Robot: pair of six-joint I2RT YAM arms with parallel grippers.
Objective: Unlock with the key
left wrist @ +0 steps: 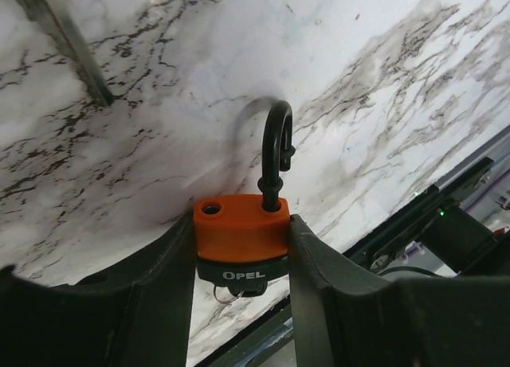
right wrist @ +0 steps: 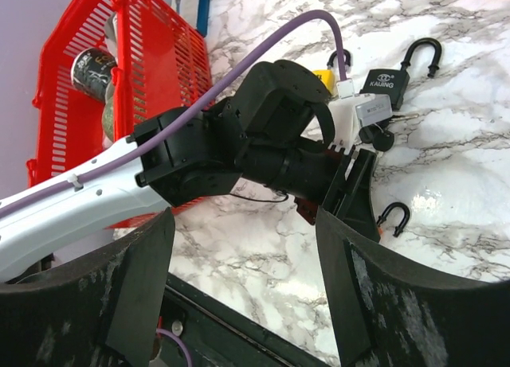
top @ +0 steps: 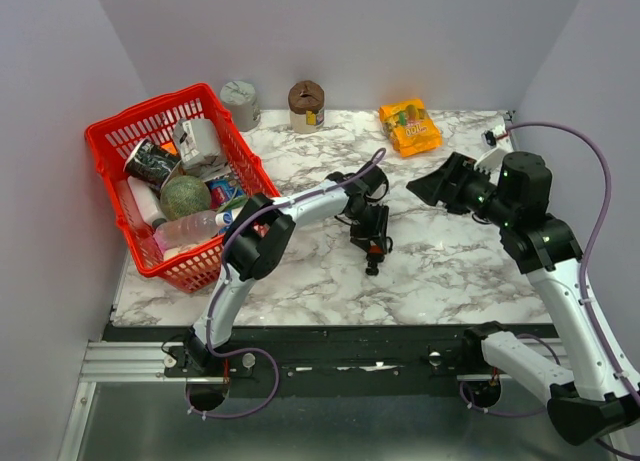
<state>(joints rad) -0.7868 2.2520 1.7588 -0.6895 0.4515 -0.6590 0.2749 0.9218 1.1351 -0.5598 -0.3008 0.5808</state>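
Note:
An orange padlock with a black base marked OPEL sits between my left gripper's fingers. My left gripper is shut on its body, low over the marble table at mid-table. The black shackle stands swung out, one leg in the body and the other hole empty. A dark key with a small ring pokes from the padlock's underside. My right gripper hovers open to the right, pointing at the left wrist, with nothing between its fingers.
A second black padlock with a key lies on the marble beyond the left wrist. A red basket full of items stands at the left. An orange snack bag, a grey tin and a brown cup stand along the back.

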